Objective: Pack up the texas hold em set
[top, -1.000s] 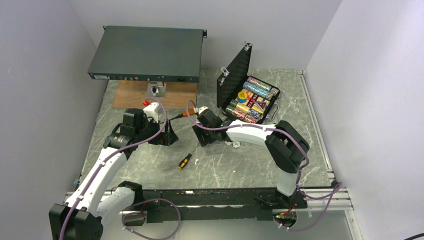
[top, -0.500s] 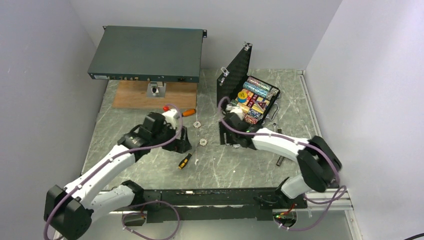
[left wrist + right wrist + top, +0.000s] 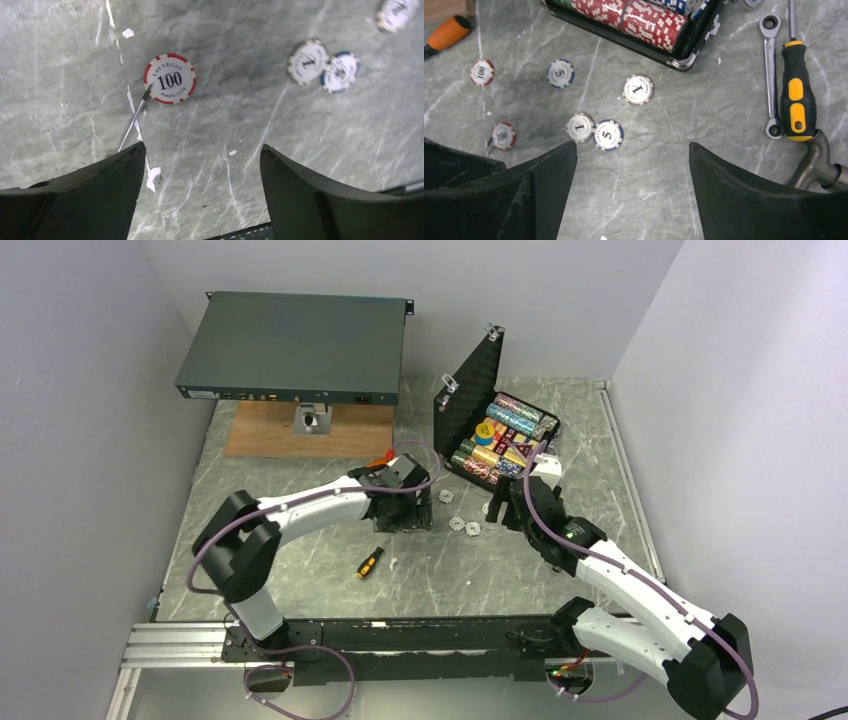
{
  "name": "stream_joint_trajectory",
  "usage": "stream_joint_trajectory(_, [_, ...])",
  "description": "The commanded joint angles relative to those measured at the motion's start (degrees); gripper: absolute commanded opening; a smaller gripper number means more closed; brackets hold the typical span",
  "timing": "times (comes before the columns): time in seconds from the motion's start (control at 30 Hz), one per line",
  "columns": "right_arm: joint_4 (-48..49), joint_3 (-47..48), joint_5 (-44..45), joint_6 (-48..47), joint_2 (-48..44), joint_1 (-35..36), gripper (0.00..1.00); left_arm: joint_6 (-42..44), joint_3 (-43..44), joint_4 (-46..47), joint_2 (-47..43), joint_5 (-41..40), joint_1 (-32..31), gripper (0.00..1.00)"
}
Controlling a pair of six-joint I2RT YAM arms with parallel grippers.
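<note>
Robot lab, white booth walls (image 3: 80, 390), rack unit (image 3: 295, 345)

Held the right gripper (image 3: 631, 150) wide apart over the table (image 3: 649, 195), nothing between the jaws. Showed a pair of touching chips (image 3: 581, 126) just beyond the left jaw's tip, four more chips (image 3: 560, 73) farther out, the case (image 3: 674, 60) straight ahead, and a wrench (image 3: 770, 75) and screwdriver (image 3: 795, 95) beyond the right jaw.

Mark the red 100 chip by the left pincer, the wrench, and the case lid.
red 100 chip (image 3: 170, 79), left wrist view, printed centre
wrench (image 3: 770, 75), right wrist view, mid-shaft
case lid (image 3: 468, 390), top external view, panel middle
</note>
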Motion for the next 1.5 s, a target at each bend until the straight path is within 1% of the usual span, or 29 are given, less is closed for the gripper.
stream_joint_trajectory(0.0, [-0.4,-2.0,-0.2,-1.1,-0.8,-0.3,0.84,-11.6,5.6,-6.8,4.9,-3.2,-0.2,0.86])
stream_joint_trajectory(0.1, [0.7,-3.0,-2.2,-1.2,-0.4,-0.4,0.84,-15.7,7.4,-8.0,7.1,-3.1,-0.4,0.82])
stream_joint_trajectory(0.2, [2.0,-3.9,-3.2,-1.5,0.0,-0.5,0.84,-20.4,8.4,-10.2,8.6,-4.9,-0.3,0.80])
stream_joint_trajectory(0.3, [2.3,-4.0,-3.3,-2.0,0.2,-0.5,0.84,-24.1,9.7,-12.1,10.0,-7.1,-0.3,0.76])
stream_joint_trajectory(0.43, [2.4,-3.9,-3.3,-2.8,0.1,-0.5,0.84,-26.8,12.7,-13.6,12.7,-9.2,-0.3,0.72])
stream_joint_trajectory(0.53, [2.0,-3.8,-3.3,-2.9,-0.1,-0.6,0.84,-29.7,13.2,-13.3,14.3,-9.5,-0.4,0.67])
stream_joint_trajectory(0.73, [1.8,-4.3,-3.8,-2.9,-1.0,-0.8,0.84,-33.4,12.5,-12.2,15.2,-11.2,-0.4,0.64])
stream_joint_trajectory(0.87, [2.1,-4.3,-4.1,-3.1,-0.6,-1.0,0.84,-34.4,12.5,-12.9,15.7,-13.0,-0.2,0.64])
stream_joint_trajectory(0.97, [2.2,-4.2,-4.1,-3.2,0.1,-1.0,0.84,-34.2,13.4,-14.0,17.0,-14.0,0.0,0.66])
stream_joint_trajectory(1.1, [2.4,-4.3,-4.2,-3.2,0.6,-1.2,0.84,-34.8,16.4,-18.4,19.2,-15.3,0.2,0.68])
stream_joint_trajectory(1.23, [2.7,-4.3,-4.3,-3.2,0.8,-1.5,0.84,-35.2,17.6,-20.1,20.2,-16.5,0.3,0.66])
stream_joint_trajectory(1.47, [2.7,-4.3,-4.5,-3.3,1.1,-1.8,0.84,-34.3,19.8,-21.6,22.8,-16.2,0.4,0.60])
